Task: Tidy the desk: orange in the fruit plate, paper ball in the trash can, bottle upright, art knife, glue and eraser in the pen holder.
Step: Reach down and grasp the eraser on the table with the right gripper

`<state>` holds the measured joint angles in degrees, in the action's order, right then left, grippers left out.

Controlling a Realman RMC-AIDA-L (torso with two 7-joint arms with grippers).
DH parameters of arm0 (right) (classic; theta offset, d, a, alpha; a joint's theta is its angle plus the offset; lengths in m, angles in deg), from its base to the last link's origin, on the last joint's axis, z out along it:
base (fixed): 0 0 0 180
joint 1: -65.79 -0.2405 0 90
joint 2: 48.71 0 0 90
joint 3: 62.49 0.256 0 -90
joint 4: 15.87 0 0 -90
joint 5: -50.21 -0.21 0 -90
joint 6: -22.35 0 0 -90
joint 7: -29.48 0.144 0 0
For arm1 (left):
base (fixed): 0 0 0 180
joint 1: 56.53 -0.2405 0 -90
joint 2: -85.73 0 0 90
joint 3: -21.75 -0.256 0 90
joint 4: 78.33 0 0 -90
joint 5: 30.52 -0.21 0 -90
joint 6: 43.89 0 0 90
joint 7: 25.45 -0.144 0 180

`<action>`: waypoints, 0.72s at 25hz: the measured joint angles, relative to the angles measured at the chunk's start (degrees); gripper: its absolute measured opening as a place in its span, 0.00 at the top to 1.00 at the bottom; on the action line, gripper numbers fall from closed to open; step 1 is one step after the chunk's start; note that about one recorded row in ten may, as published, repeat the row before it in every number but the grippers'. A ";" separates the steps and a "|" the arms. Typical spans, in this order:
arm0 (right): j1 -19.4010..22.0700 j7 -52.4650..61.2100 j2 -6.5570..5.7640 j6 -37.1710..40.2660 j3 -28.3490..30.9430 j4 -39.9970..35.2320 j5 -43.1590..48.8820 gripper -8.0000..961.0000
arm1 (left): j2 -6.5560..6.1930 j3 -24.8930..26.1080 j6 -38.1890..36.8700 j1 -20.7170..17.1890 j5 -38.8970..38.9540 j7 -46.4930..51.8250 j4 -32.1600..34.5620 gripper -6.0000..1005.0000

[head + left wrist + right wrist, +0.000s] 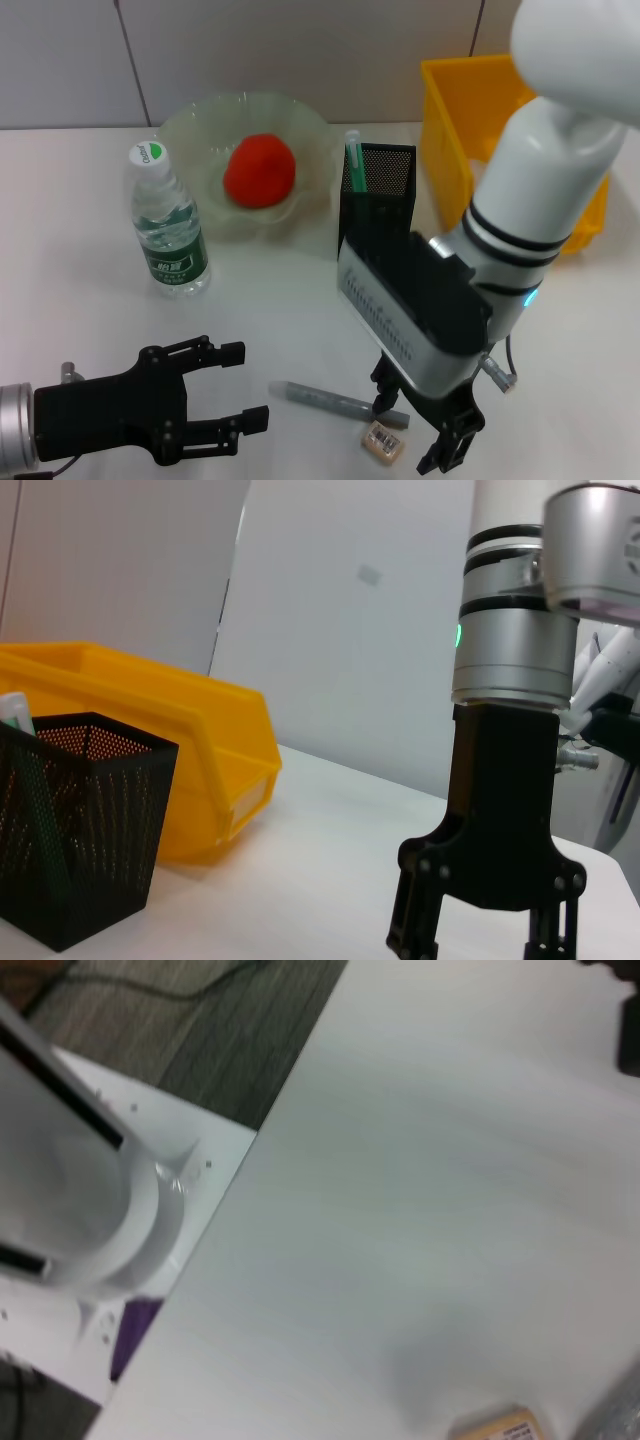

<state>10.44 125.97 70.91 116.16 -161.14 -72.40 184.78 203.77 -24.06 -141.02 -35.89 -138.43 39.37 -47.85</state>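
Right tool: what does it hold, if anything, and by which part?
Nothing. The right tool stands open over the eraser, fingers beside it, not gripping it.

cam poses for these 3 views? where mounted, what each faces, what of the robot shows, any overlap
Head: on the head, looking forward and down at the desk; shows left end effector and right end effector.
Left wrist: on the left arm, low, looking across at the pen holder, trash can and the right end effector.
Right wrist: on the right arm, looking down at desk and eraser; none of its own fingers show.
Shared: eraser in head and right wrist views.
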 joint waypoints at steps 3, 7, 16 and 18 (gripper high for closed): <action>0.05 -2.49 0.00 -1.65 -2.80 -0.82 0.09 0.24 | 0.00 0.04 0.02 -0.16 0.19 1.56 -0.05 0.17; -0.17 -4.63 0.00 -3.34 -5.75 -1.29 0.10 0.24 | 0.03 0.10 0.08 -0.23 0.28 2.49 -0.07 0.17; -1.70 -6.20 0.02 -6.50 -12.32 -1.39 -0.94 0.24 | 0.09 0.81 0.30 -0.49 0.40 2.65 -0.07 0.17; -2.00 -6.25 0.07 -6.66 -13.06 -1.43 -1.61 0.24 | 0.09 0.83 0.31 -0.56 0.40 2.65 -0.07 0.17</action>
<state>8.43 119.71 70.98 109.50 -174.20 -73.83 183.17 203.86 -23.24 -140.71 -36.45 -138.03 42.03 -47.92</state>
